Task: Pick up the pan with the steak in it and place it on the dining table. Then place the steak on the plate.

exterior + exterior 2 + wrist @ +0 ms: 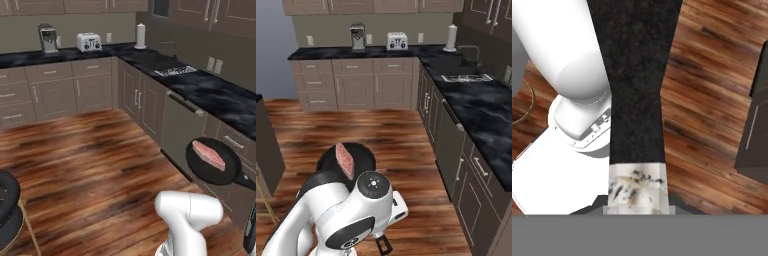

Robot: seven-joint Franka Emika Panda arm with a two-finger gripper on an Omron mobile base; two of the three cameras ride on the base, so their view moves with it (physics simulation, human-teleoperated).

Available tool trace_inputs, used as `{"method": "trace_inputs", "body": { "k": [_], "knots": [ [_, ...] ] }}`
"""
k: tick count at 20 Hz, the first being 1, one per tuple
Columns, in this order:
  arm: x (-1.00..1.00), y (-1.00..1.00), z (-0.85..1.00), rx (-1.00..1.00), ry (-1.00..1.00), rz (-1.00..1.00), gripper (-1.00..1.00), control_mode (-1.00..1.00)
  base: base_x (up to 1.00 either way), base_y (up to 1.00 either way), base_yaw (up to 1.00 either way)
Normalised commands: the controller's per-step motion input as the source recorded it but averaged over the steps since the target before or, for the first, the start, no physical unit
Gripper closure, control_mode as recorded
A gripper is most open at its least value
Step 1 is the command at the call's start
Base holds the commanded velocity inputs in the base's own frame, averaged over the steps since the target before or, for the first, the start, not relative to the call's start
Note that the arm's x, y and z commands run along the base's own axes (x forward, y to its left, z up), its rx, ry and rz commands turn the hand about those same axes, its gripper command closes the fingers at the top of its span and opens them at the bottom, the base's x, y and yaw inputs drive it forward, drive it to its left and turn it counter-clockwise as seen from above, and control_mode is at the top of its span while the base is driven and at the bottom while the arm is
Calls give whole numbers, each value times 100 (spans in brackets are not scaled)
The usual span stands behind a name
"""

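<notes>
**Pan and steak carried above the kitchen floor**

Brown wooden floorboards [90, 165] fill the middle of the kitchen we are in, edged by black marbled counters [210, 90] on brown cabinets [55, 95]; on the far counter we see a silver coffee machine [48, 38], a white toaster [89, 42] and a white paper-towel roll [141, 36]; a sink [466, 77] is set in the side counter.

We see the small round black frying pan [212, 162] held in the air above the floor, in front of the cabinets, tilted so its inside faces the left base camera; the flat pink-red raw steak [209, 155] lies inside it, touching the pan's bottom; the long thin black handle [246, 181] runs off to the lower right.

From the right base view the pan [358, 155] sits just behind our white arm, with the steak's flat pink face showing inside it.

In the hand view the pan's handle [637, 75] runs straight up from the gripper [637, 192]; we judge the jaws clenched on that handle.
</notes>
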Motion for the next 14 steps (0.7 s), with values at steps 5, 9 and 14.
{"method": "trace_inputs", "body": {
  "k": [5,9,14],
  "knots": [
    [0,0,0,0,0,0,100,100,4,0,44],
    [0,0,0,0,0,0,100,100,0,0,47],
    [0,0,0,0,0,0,100,100,0,0,47]
  ]
}}
